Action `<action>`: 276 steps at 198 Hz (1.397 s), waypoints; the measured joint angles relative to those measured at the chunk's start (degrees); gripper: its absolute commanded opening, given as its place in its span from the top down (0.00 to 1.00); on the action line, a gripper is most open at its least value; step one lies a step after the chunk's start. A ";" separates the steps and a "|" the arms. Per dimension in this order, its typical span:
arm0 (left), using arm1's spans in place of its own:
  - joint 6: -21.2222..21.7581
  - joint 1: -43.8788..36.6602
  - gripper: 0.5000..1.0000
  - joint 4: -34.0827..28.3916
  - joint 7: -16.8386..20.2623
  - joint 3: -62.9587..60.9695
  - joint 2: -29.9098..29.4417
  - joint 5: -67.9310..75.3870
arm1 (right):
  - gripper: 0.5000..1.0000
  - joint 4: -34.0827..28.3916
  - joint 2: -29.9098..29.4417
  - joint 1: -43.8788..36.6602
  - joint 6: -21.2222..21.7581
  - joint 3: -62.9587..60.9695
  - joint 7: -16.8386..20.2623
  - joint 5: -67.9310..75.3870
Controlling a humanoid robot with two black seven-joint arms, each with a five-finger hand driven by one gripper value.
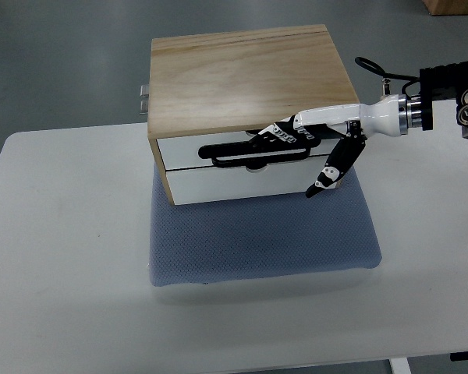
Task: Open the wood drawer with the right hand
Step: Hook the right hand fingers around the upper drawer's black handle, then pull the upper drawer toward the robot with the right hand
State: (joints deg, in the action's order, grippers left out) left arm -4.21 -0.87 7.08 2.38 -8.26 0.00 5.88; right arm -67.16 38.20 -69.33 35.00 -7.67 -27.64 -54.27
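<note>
A light wooden drawer box (246, 78) stands on a grey-blue mat (257, 234) at the table's middle. It has two white drawer fronts, one above the other. The upper drawer front (187, 152) carries a long black handle (226, 158). Both fronts sit about flush with the box. My right hand (296, 156) reaches in from the right, its white and black fingers (285, 134) stretched out over the handle's right half and only lightly bent. The thumb (327, 175) hangs well apart, down in front of the lower drawer front (242, 187). The left arm does not show.
The mat lies on a white table (62, 257), whose front edge runs along the bottom. A small metal hinge or latch (143, 97) sticks out at the box's back left. Grey floor lies beyond the table.
</note>
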 measured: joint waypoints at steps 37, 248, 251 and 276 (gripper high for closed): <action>0.00 -0.01 0.00 0.00 0.01 0.00 0.00 0.00 | 0.11 0.06 -0.05 -0.16 0.00 0.97 0.00 -0.01; -0.02 -0.01 0.00 -0.04 -0.02 0.00 0.00 -0.01 | 0.11 0.53 -0.15 -1.14 -0.01 4.78 0.17 0.74; -0.02 -0.01 0.00 -0.04 -0.02 0.00 0.00 -0.01 | 0.11 0.48 -0.12 -1.19 -0.01 4.84 0.16 0.75; -0.02 0.00 0.00 -0.03 -0.02 0.00 0.00 -0.01 | 0.11 -0.68 0.53 -1.62 -0.01 5.91 0.16 0.83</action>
State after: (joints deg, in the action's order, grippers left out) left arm -4.23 -0.88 7.05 2.36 -8.26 0.00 5.87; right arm -67.83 38.73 -70.96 34.99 -1.76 -27.48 -53.45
